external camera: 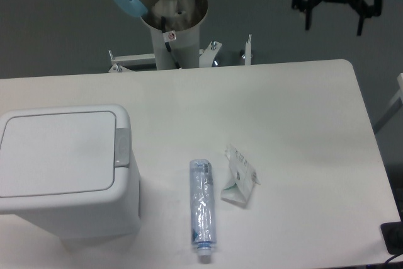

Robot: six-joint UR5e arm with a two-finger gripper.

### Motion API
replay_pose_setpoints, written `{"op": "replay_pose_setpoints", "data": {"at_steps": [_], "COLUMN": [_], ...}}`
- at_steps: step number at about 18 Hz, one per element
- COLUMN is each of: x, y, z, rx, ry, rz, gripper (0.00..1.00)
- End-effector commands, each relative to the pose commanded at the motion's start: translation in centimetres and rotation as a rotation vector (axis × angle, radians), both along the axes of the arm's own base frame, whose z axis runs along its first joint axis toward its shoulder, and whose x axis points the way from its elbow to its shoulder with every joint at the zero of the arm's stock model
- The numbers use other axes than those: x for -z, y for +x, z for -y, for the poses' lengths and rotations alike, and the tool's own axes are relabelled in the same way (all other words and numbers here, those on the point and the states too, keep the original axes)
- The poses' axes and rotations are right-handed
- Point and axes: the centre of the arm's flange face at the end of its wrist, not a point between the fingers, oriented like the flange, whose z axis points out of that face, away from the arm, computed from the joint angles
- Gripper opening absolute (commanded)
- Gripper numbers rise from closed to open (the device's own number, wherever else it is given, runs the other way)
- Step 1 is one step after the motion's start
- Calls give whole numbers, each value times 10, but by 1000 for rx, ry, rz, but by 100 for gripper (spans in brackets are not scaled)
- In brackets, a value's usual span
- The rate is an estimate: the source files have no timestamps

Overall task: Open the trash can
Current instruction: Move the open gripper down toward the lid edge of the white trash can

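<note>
A single fixed camera looks steeply down from above the near edge of a white table (pixel 296 111), facing the robot's base post (pixel 171 36) at the far edge. It stands back enough to show nearly the whole tabletop.

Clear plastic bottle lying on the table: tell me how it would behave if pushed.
The clear plastic bottle lies on its side, so a sideways push would probably roll it. It looks crumpled and empty, so likely light and easily dented.
</note>
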Motion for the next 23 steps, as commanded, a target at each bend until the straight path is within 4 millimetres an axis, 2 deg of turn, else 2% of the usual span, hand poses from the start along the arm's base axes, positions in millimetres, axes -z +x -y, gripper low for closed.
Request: {"op": "replay_pose_setpoints", "data": {"at_steps": [2, 3, 6, 9, 11, 17, 23], "x": [2, 4, 7, 0, 6, 35, 51], "y": [24, 34, 53, 76, 102, 133, 143], "z": [-48, -63, -91, -119, -147, -193, -209], "rx": [-85, -97, -145, -225, -200, -187, -176], "ry": [77, 102, 191, 323, 361, 378, 369], "rz": [-2, 9, 91, 193, 271, 432, 443], "gripper": [100, 100, 100, 100, 100, 100, 100]}}
